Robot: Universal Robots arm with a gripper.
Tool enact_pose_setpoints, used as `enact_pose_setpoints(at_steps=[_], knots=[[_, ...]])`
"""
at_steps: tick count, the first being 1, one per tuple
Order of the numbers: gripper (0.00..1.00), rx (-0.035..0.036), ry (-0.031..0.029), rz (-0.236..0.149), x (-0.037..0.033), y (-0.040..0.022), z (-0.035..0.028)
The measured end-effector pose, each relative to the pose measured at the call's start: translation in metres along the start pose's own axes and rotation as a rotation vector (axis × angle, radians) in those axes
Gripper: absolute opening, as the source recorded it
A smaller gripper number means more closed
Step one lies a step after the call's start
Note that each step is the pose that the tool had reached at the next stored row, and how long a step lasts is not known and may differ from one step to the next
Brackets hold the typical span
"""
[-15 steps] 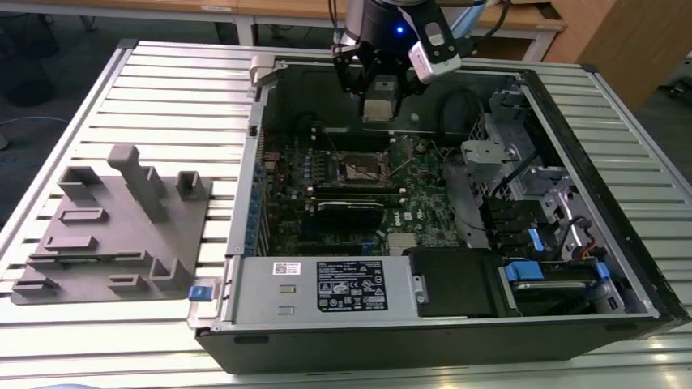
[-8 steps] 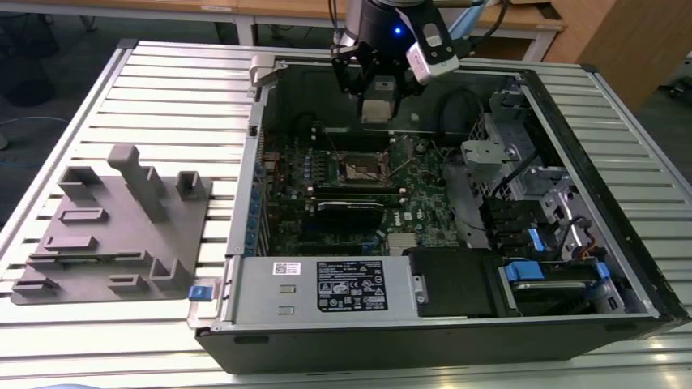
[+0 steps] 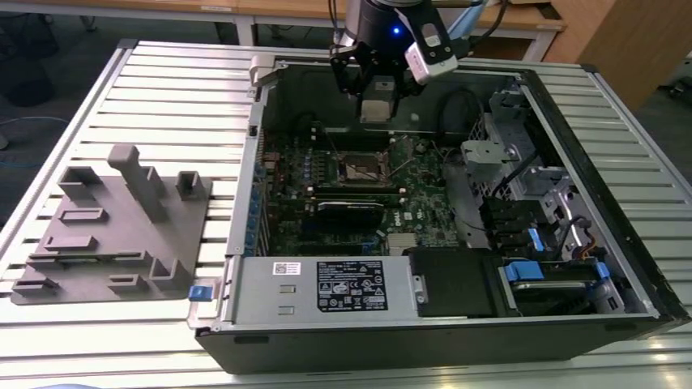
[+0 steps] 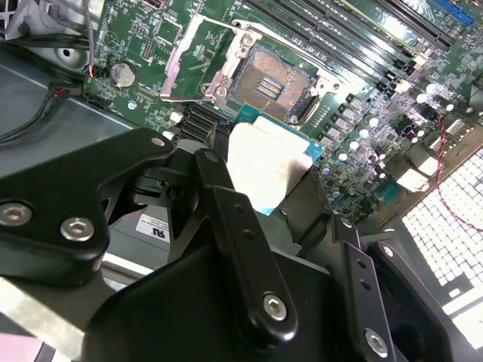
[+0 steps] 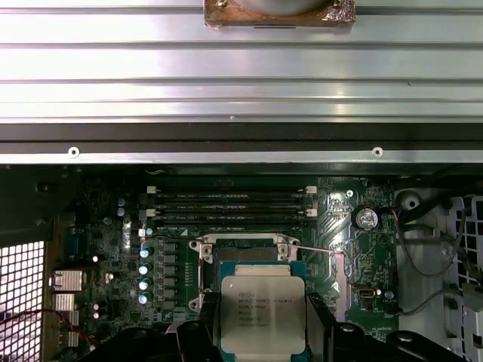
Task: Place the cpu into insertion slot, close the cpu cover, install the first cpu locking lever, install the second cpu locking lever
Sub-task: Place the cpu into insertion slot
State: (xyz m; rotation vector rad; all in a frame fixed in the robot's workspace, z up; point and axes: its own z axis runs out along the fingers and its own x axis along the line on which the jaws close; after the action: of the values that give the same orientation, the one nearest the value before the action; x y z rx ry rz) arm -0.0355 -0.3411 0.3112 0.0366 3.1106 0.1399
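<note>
Gripper (image 4: 256, 179) jaws clamped on cpu (image 5: 263, 313), hanging above board (image 4: 151, 30), just short of slot (image 4: 275, 83). Cover (image 4: 189, 60) open. Risk: tilt or offset on descent, cpu jams, slot damaged.

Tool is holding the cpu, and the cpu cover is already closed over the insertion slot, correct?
Not quite. The cpu cover is flipped open beside the bare insertion slot, as the second wrist view shows. The tool does hold the cpu.
</note>
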Motion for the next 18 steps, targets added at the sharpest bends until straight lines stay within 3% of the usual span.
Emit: enact_pose_setpoints(at_steps=[8, 18], knots=[[0.54, 0.0001, -0.0003, 0.003, 0.0002, -0.0003, 0.0028], [0.54, 0.0002, -0.0005, 0.006, 0.004, -0.0019, 0.0198]])
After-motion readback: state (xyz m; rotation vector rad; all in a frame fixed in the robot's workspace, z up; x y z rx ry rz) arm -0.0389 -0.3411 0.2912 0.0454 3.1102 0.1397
